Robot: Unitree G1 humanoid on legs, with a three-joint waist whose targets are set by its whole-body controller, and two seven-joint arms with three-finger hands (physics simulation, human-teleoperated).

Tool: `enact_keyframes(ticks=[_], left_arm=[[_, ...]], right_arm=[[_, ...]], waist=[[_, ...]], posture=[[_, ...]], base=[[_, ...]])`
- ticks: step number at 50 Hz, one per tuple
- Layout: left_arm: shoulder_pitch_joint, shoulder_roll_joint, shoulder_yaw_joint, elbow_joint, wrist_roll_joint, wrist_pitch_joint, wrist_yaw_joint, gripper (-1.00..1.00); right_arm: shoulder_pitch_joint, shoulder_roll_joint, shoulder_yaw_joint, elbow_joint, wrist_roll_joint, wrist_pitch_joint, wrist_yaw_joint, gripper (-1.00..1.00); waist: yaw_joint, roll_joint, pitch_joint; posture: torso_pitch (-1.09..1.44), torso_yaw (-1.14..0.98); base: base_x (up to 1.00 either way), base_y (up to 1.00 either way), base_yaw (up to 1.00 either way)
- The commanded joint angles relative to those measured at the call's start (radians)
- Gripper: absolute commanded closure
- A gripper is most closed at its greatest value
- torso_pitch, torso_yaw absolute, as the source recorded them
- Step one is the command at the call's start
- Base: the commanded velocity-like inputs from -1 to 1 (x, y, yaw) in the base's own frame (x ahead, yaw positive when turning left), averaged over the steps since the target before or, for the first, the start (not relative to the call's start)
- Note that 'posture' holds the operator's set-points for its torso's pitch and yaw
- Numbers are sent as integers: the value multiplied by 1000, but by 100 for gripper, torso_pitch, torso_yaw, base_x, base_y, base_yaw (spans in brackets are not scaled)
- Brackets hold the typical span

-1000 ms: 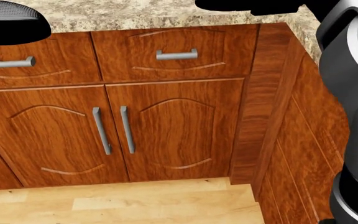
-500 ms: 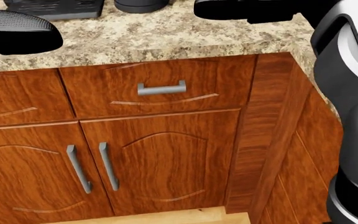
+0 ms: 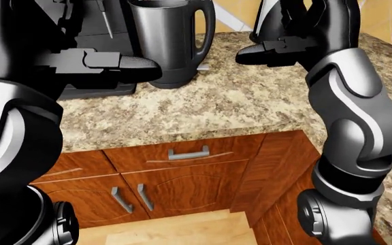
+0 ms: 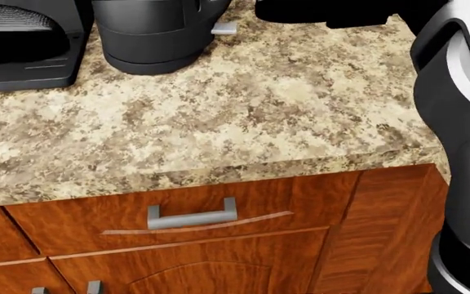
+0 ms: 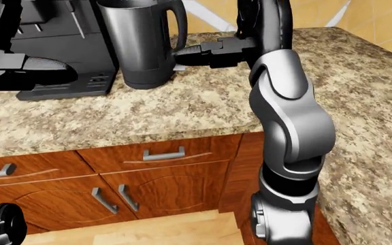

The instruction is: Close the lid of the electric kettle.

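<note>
The grey metal electric kettle stands on the speckled granite counter, near the top left of the head view. Its top is cut off by the upper edge of every view, so the lid does not show. My left hand is open, fingers stretched out, low beside the kettle's left side and apart from it. My right hand is open, fingers stretched out, level with the kettle's handle on its right, just short of it. Both hands are empty.
A black coffee machine stands to the left of the kettle. A small grey tab lies by the kettle's base. Below the counter are wooden drawers with a metal handle and cabinet doors. The counter turns a corner at the right.
The camera has tilted up: the cabinets slid down the head view, and the counter, kettle and coffee machine came in at the top. The right hand stays at the top right.
</note>
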Motion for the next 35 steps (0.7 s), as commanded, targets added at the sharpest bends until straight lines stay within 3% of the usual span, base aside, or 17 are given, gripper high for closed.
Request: enact_keyframes(ticks=[1, 4, 7, 8, 9, 10, 11, 13, 15, 19, 20, 22, 23, 27, 30, 33, 35], left_arm=[[-26, 20, 29, -2, 9, -22, 1, -100], [-27, 24, 37, -3, 2, -19, 3, -100], [-26, 29, 35, -1, -4, -23, 10, -100], [-25, 29, 31, 0, -1, -27, 8, -100], [-24, 30, 32, 0, -1, -27, 7, -100], [-23, 30, 33, 0, -1, -28, 7, -100], [-23, 31, 33, 0, -1, -28, 8, -100], [-24, 31, 32, -1, -3, -27, 9, -100], [-25, 32, 32, 1, -3, -28, 9, -100], [-29, 36, 38, 1, -12, -24, 13, -100], [-30, 41, 45, 0, -21, -21, 16, -100], [-30, 50, 53, 2, -36, -25, 24, -100], [-28, 54, 53, 1, -41, -27, 29, -100], [-23, 73, 61, 3, -58, -45, 44, -100], [-48, 116, 96, -2, -118, -37, 88, -100], [-96, 247, 176, 15, -304, -53, 201, -100], [-77, 356, 200, 33, -418, -122, 258, -100]], right_arm=[[-40, -2, 5, -18, -2, -20, -1, -100], [-38, 0, 4, -17, -1, -22, 2, -100], [-40, 1, 7, -18, -1, -19, 3, -100], [-39, 1, 6, -17, -1, -21, 4, -100], [-38, 0, 7, -16, -3, -22, 6, -100], [-37, 1, 5, -15, -1, -24, 6, -100], [-35, 2, 7, -13, -3, -28, 7, -100], [-36, 1, 8, -14, -5, -29, 8, -100], [-37, 1, 5, -14, -5, -32, 10, -100], [-39, 1, 6, -17, -6, -27, 9, -100], [-40, 1, 4, -19, -5, -24, 7, -100], [-43, 1, 7, -25, -3, -15, 7, -100], [-44, 2, 8, -28, -3, -9, 7, -100], [-94, -12, -8, -57, 24, 68, 4, -100], [-106, -22, -14, -57, 38, 82, -1, -100], [-129, -27, -10, -54, 47, 99, -12, -100], [-142, -26, -9, -37, 46, 96, -21, -100]], waist=[[5, -4, -29], [4, 14, -16], [14, 52, -44], [16, 74, -48], [18, 111, -52], [13, 161, -84], [16, 124, -54], [21, 133, -78], [20, 113, -49], [14, 83, -16], [16, 67, -21], [21, 5, -45], [17, 43, -35], [1, 76, -51], [-9, 78, -58], [-16, 79, -58], [-23, 81, -54]], posture=[[0, 0], [0, 0], [0, 0], [0, 0], [0, 0], [0, 0], [0, 0], [0, 0], [0, 0], [0, 0], [0, 0], [0, 0], [0, 0], [0, 0], [0, 0], [0, 0], [0, 0]], base=[[0, 0, 0], [0, 0, 0], [-12, 0, 0], [-12, 0, 0], [-12, 0, 0], [-16, 0, 0], [-18, 0, 0], [-17, 0, 0], [-1, 0, 0], [0, 0, 0], [0, 0, 0], [0, 0, 0], [0, 0, 0], [0, 0, 0], [0, 0, 0], [0, 0, 0], [0, 0, 0]])
